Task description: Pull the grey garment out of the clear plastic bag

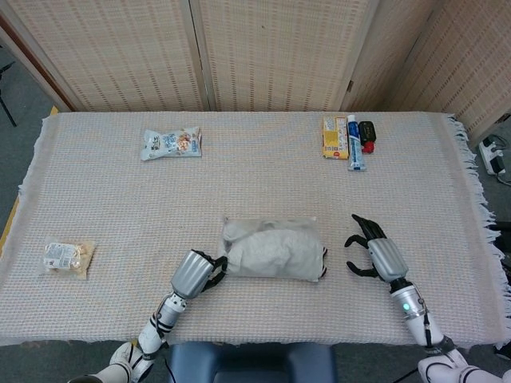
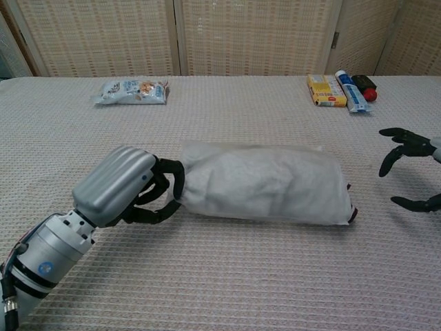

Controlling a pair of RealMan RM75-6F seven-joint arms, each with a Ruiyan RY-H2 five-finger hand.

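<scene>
Lying near the front middle of the table (image 1: 263,171), which is covered in a pale, coarsely woven cloth with a fringe at its right edge, the clear plastic bag (image 1: 272,249) shows in the head view as a soft, rounded oblong packed with the grey garment (image 1: 275,254). The left hand (image 1: 195,274), ribbed silver metal on its back with black fingers (image 1: 217,262), has those fingers curled onto the bag's left end and grips it. The right hand (image 1: 378,251) sits just right of the bag and apart from it, its fingers spread and holding nothing. Further back lie a crinkly snack packet (image 1: 171,143) on the left, a yellow box (image 1: 334,136), a toothpaste tube (image 1: 354,143) and a small black and red item (image 1: 367,134) on the right, with another small packet (image 1: 68,257) near the left edge.

In the chest view the bag (image 2: 265,182) looks cloudy and smooth, the garment (image 2: 269,186) filling it in lumpy folds. The left hand (image 2: 124,184) clasps the bag's left end with bent fingers (image 2: 165,189). Only the right hand's (image 2: 412,167) open black fingers (image 2: 398,147) enter at the right edge, clear of the bag.
</scene>
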